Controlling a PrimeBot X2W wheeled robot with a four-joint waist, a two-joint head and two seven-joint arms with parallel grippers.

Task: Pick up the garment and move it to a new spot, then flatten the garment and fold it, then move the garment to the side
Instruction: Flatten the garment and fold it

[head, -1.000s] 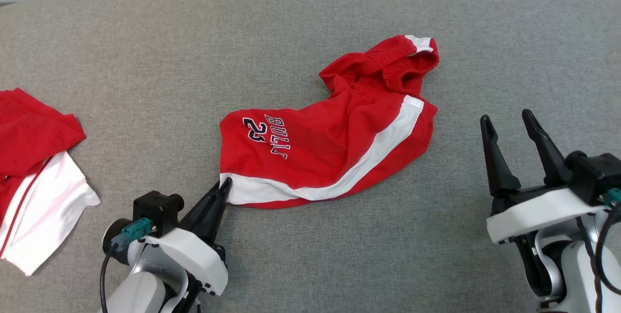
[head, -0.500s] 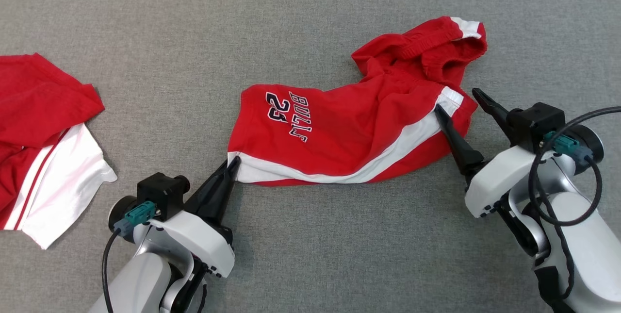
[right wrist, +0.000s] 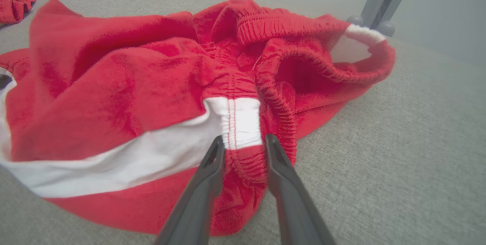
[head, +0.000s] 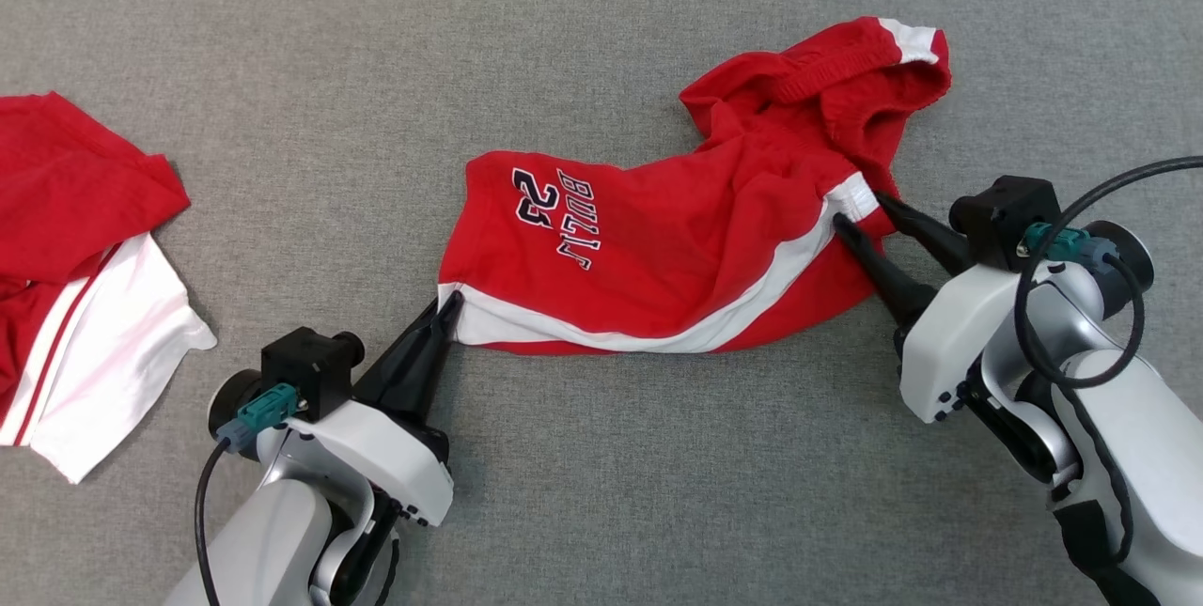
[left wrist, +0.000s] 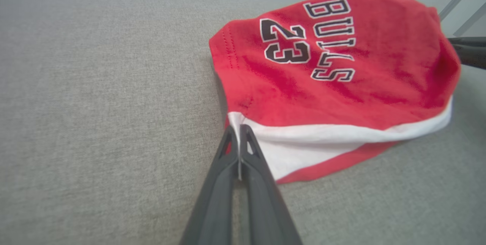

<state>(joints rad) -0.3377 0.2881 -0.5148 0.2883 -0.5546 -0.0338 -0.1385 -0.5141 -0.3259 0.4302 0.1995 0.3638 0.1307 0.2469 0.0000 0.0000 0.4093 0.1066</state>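
**A:** What differs from a second ago?

**B:** The right tool [head: 858, 209] was spread wide and well apart from the red basketball shorts with a white side stripe and "BULLS 23" lettering [head: 658, 249]. Now it straddles their white waistband patch, its fingers closer together yet still apart. The left tool [head: 449, 305] stays clamped on the white hem corner. The camera has tipped downward.

**A:** Anything hard to make out?

**B:** The shorts lie crumpled in the middle of the grey fabric-covered desk [head: 601, 493]. Their waistband is bunched into a raised loop, and the folds beneath are hidden. A second red-and-white garment [head: 85, 287] is cut off at the left edge.

**A:** Room to move?

**B:** Bare desk lies open before, beyond and left of the shorts.
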